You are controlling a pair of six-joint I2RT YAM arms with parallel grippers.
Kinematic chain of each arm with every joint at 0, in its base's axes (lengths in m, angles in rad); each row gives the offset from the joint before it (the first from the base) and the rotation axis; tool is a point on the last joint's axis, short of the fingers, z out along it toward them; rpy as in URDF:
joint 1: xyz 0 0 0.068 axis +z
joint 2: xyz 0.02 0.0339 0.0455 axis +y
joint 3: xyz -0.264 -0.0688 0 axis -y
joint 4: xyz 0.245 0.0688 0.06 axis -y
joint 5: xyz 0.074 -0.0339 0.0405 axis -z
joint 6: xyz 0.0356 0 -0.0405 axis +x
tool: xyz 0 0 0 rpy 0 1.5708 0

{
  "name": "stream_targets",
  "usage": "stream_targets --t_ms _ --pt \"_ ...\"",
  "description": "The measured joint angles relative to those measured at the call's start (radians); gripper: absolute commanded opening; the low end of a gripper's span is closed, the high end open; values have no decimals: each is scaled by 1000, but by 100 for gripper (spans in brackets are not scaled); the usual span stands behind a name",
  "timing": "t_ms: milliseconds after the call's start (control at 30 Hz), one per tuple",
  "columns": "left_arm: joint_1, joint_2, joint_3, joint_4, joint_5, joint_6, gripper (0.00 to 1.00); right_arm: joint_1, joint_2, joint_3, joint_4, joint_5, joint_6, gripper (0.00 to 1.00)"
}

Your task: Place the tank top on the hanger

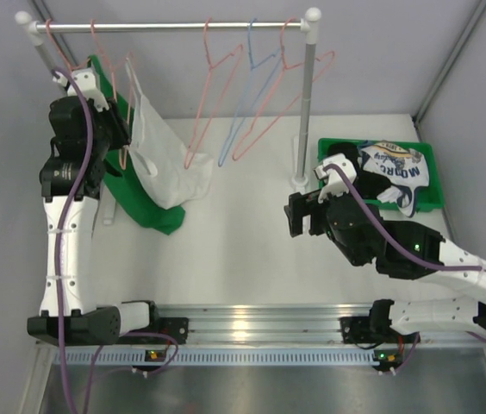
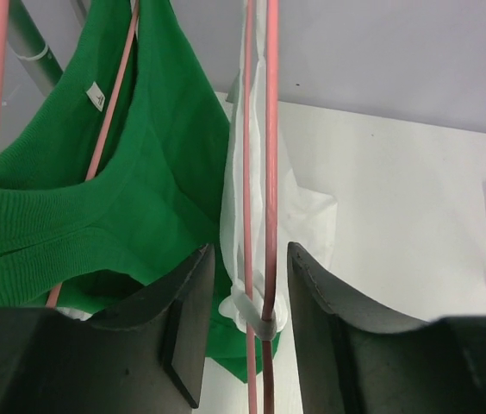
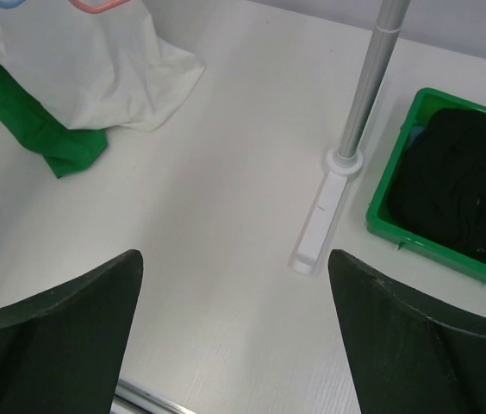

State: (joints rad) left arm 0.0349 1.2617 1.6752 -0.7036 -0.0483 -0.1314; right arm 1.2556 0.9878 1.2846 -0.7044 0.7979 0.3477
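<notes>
Thin white tank top hangs limp from pink hanger; left pincer and right pincer parted.

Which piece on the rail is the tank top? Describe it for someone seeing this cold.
Follow the clothes rail across the back to its left end, where two garments hang side by side. The tank top is the right-hand one. It is plain white and thin; its neighbour is a green top, and the other white garment, with blue lettering, lies in the green bin.
</notes>
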Motion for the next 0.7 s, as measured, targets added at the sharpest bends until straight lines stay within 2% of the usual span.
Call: stream_targets --t_ms 500,600,633,667,700 --pt "0 -82 45 -16 -46 -1 52 0 10 0 0 -15 2 90" --pt "1 -117 64 -15 -19 -11 53 0 10 0 1 -14 2 90" --pt "2 -136 65 -14 7 -21 60 0 10 0 1 -15 2 90" --pt "2 -153 65 -14 43 -35 61 0 10 -1 1 -14 3 90" --pt "2 -175 63 -10 92 -54 66 0 9 -2 2 -14 3 90"
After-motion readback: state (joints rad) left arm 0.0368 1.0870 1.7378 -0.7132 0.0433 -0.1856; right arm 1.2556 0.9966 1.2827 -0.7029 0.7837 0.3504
